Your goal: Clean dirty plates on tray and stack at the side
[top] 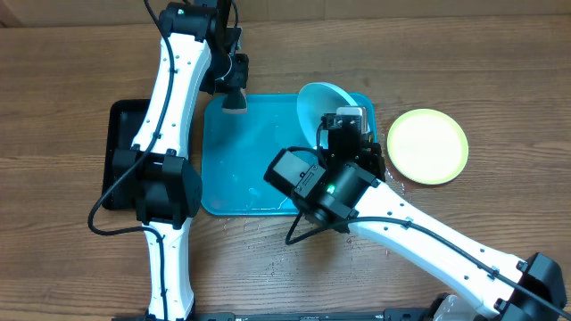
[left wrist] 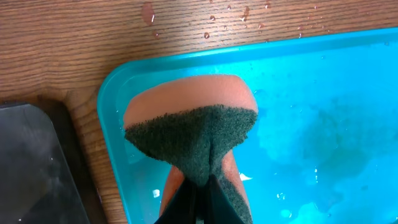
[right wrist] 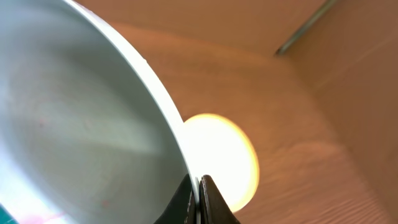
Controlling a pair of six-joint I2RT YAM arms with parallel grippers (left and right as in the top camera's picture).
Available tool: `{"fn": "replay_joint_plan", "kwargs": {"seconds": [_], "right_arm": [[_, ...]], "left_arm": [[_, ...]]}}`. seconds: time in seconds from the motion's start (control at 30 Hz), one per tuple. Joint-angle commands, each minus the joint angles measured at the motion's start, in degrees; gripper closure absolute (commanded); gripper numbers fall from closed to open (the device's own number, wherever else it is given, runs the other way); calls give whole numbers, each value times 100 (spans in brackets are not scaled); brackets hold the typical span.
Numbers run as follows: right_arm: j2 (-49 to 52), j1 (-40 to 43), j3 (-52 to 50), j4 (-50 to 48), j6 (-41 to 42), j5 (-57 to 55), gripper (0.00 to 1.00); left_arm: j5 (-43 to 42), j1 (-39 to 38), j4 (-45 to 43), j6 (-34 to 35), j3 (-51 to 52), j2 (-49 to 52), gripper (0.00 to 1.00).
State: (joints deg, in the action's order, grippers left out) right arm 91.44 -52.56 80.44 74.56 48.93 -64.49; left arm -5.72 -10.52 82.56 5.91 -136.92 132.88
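Your right tool (right wrist: 199, 198) is clamped tight on the pale blue plate (top: 319, 105), rim pinched, tilting it up over the right end of the tray (top: 241, 169), mid-table. Your left tool (left wrist: 199, 208) is squeezed shut on the sponge (left wrist: 193, 124). Looks like the stacking step: bring the plate across to the yellow-green one. 1 yellow-green plate (top: 428, 145) sits toward the table's right edge.

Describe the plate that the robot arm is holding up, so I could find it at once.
Start at the big teal tray in the middle of the wooden table. Over its far right corner, the right gripper pinches the rim of a pale blue plate, tipped up on edge. Its neighbour, the yellow-green plate, lies flat on the table beside the tray.
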Motion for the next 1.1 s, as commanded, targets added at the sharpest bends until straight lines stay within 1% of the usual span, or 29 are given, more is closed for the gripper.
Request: {"fn": "replay_joint_plan", "kwargs": {"seconds": [0.0, 0.07, 0.2, 0.27, 0.43, 0.5, 0.6, 0.7, 0.73, 0.77, 0.83, 0.9, 0.97, 1.07], "right_arm": [[-131, 334, -129, -164, 374, 1259, 96], [-131, 522, -282, -369, 160, 1838, 96], [-133, 977, -647, -1099, -870, 3392, 96], [-133, 1185, -774, -1429, -1259, 4122, 96], [-225, 1759, -776, -1886, -1829, 5490, 96], [-348, 2151, -761, -1978, -1969, 5971, 96], [-612, 2962, -758, -2031, -2140, 6738, 96], [-813, 3928, -758, -1978, -2229, 7344, 96], [-835, 4203, -758, -1956, -2247, 7460, 96], [-844, 4699, -758, -1864, -2247, 7538, 96], [-824, 5224, -769, -1755, -2363, 7503, 96], [-761, 5722, -772, -1611, -2393, 7222, 96], [-649, 6100, -776, -1475, -2393, 6848, 96], [-446, 6492, -852, -1427, -2396, 6579, 96]], "left_arm": [[39, -37, -7, 94, -70, -20, 96], [39, -37, -4, 94, -70, -20, 96], [39, -37, -4, 94, -70, -20, 96], [39, -37, -4, 94, -70, -20, 96], [39, -37, -4, 94, -70, -17, 96], [39, -37, 2, 92, -70, -20, 96], [39, -37, 13, 92, -70, -17, 96], [42, -37, 11, 92, -70, -17, 96], [39, -37, 11, 92, -70, -17, 96], [42, -37, 13, 92, -70, -17, 96], [42, -37, 13, 90, -70, -17, 96], [39, -37, 13, 92, -70, -17, 96], [39, -37, 13, 92, -70, -17, 96], [39, -37, 11, 92, -70, -17, 96]]}}
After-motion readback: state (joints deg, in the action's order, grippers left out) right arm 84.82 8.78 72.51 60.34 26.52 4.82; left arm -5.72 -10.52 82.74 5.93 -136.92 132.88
